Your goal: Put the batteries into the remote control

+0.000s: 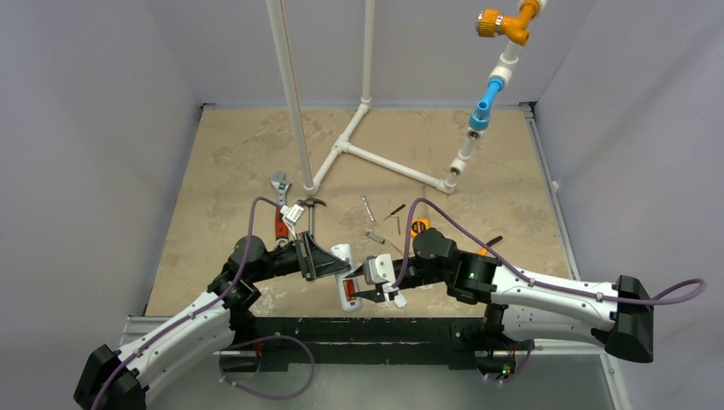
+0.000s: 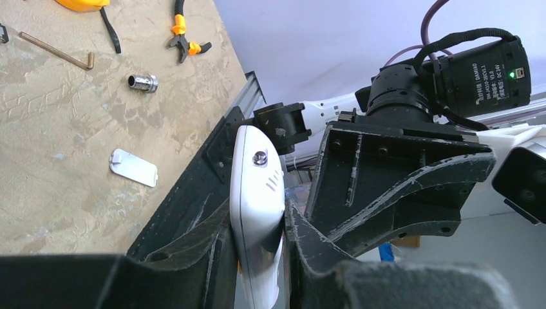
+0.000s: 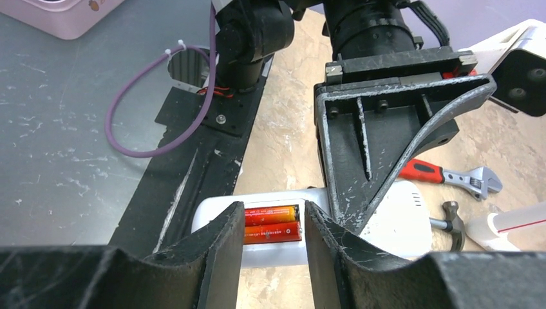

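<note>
With the left tool (image 1: 327, 260) clamping the remote control (image 2: 254, 187), the partly open right tool (image 3: 273, 211) should press both batteries (image 3: 270, 232) squarely home.

Table (image 1: 213, 171), top view.
- Lower centre: remote control (image 1: 343, 275), clamped between the fingers of the left gripper (image 1: 329, 263) on its left, with the right gripper (image 1: 380, 290) just to its right.
- Batteries (image 3: 272, 224): two, side by side in the remote's recess; bottom centre of the right wrist view, between that gripper's fingers.
- Above the left gripper: wrench (image 1: 279, 192), with hammer (image 1: 312, 205) to its right.
- Centre: socket (image 1: 374, 234), with tape measure (image 1: 419, 227) to its right.
- Upper centre: pipe frame (image 1: 376, 158).
- Left wrist view, left of centre: cover plate (image 2: 133, 167), flat on the table.
</note>
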Action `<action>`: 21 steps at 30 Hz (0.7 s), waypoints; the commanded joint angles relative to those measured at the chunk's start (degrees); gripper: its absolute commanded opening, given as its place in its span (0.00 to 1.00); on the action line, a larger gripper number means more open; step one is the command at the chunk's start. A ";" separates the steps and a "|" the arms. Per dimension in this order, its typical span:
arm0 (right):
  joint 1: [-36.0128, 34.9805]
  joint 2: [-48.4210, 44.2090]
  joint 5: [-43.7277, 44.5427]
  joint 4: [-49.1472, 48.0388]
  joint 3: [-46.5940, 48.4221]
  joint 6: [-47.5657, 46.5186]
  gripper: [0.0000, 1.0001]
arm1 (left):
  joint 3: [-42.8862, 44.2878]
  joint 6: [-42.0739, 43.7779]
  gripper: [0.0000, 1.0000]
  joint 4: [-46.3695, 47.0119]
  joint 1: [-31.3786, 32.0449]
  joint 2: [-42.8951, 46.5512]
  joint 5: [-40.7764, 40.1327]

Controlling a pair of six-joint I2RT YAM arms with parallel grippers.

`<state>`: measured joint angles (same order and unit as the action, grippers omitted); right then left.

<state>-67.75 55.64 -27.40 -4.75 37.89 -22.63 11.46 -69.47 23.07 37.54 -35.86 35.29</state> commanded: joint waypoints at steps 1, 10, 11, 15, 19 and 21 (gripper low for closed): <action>0.24 0.83 1.01 -1.06 0.14 -1.07 0.37 | 1.61 -0.47 0.00 3.26 -0.01 0.82 0.31; 0.25 0.82 3.11 0.36 -0.31 -1.81 0.33 | 1.72 -0.41 0.00 3.45 0.00 0.53 0.40; 0.25 0.79 3.28 0.49 -0.35 -1.82 0.31 | 1.76 -0.44 0.00 3.49 0.07 0.45 0.37; 0.20 0.58 3.74 0.92 -0.52 -2.11 0.26 | 1.98 -0.41 0.00 3.94 -0.01 -0.27 0.56; 0.26 0.44 3.69 0.93 -0.79 -2.15 0.21 | 2.07 -0.46 0.00 4.11 0.07 -0.44 0.66; 0.26 0.51 3.67 0.94 -0.95 -2.19 0.18 | 2.09 -0.47 0.00 4.11 0.02 -0.44 0.66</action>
<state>-67.75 56.95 -24.71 -3.68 37.43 -24.14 11.46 -69.43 23.05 37.54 -36.56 35.40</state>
